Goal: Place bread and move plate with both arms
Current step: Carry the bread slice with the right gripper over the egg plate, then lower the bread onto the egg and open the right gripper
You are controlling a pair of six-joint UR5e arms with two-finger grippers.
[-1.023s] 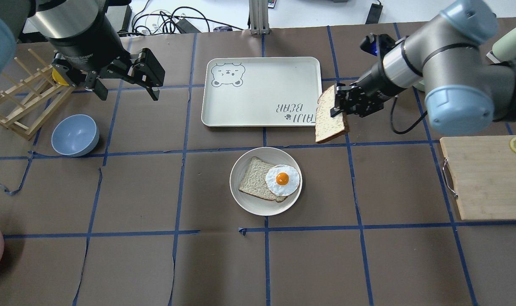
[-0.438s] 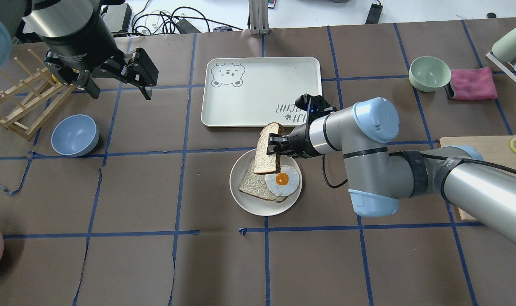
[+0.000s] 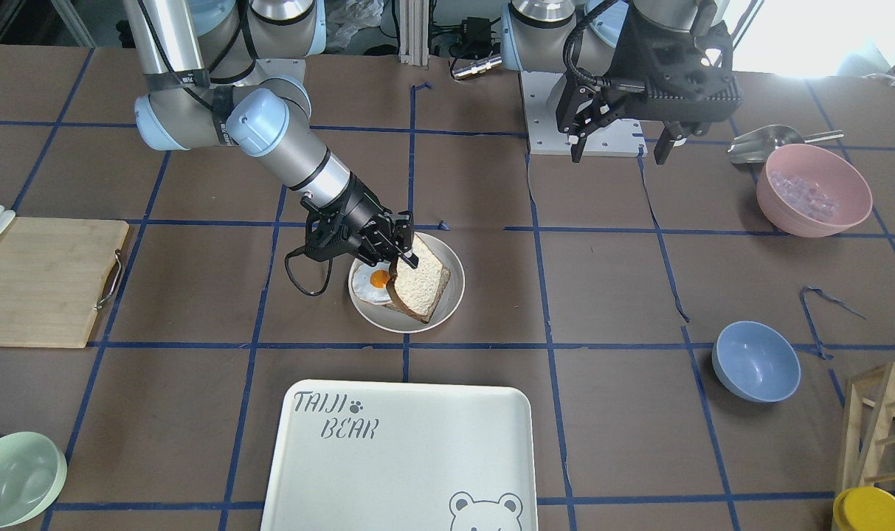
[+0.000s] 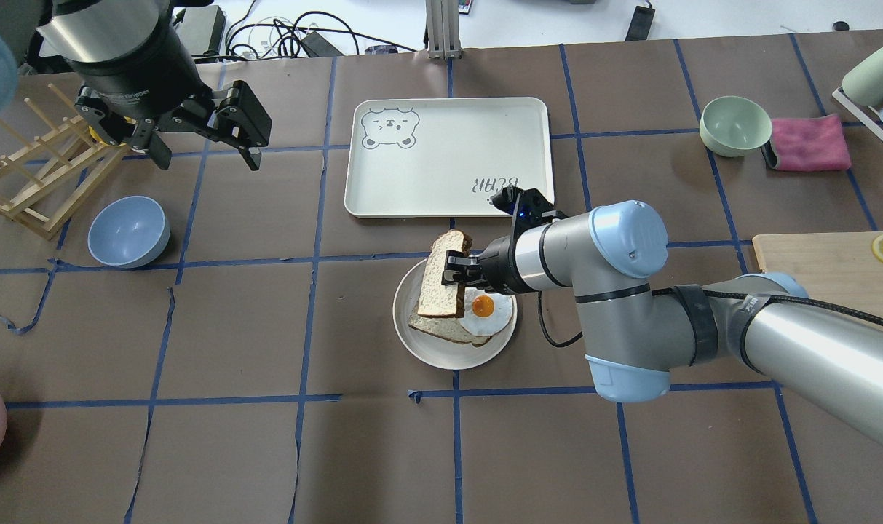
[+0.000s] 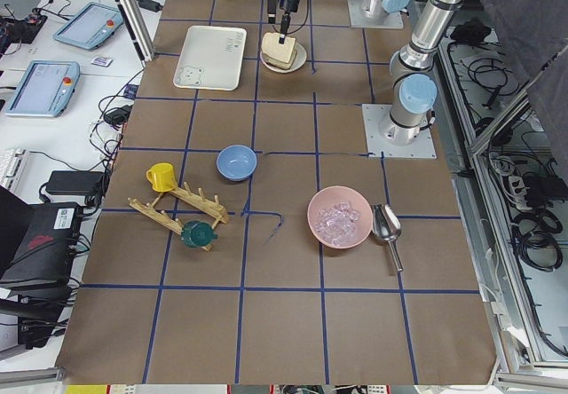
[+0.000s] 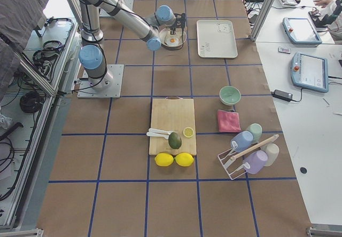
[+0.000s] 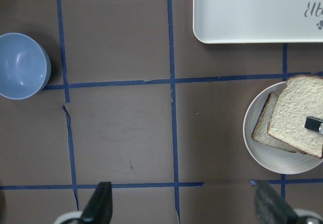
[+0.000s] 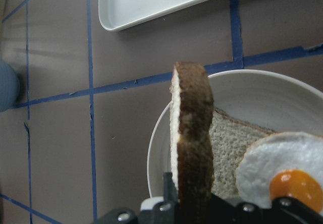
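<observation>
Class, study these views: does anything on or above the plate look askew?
Yes. The bread stands tilted on edge in the right claw over the plate, not flat, and the fried egg sits off-centre, overhanging the lower slice's edge.

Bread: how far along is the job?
Done: a lower slice and fried egg lie on the plate. In hand: the right gripper is shut on the bread, held tilted above them, not released. Remaining: lay it down, let go, then both grippers move the plate; the left gripper hangs open, away from it.
</observation>
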